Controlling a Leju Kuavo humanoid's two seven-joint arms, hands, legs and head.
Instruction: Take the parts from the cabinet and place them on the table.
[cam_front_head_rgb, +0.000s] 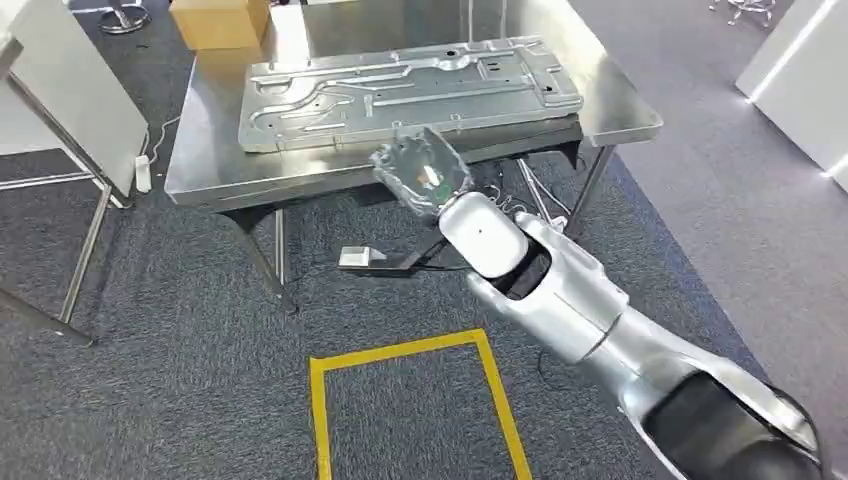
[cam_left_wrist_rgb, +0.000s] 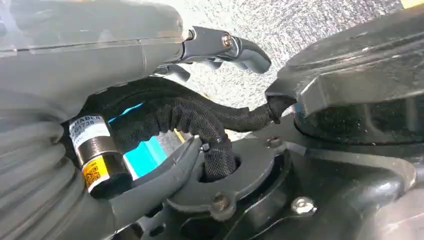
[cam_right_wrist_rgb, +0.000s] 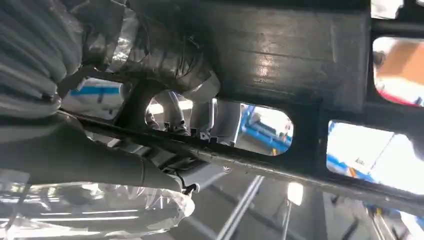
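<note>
We had our right hand (cam_front_head_rgb: 420, 170) curled under the panel (cam_front_head_rgb: 405, 90) at the table's (cam_front_head_rgb: 200, 170) front edge, fingers gripping a long black frame piece. Panel overhung a bit, so letting go early could've tipped it off. Left hand (cam_left_wrist_rgb: 220, 47) hung with its fingers loosely curled on nothing.

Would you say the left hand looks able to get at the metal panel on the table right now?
Probably not: the left hand hangs low beside the robot's body over carpet, while the right hand is at the metal panel.
</note>
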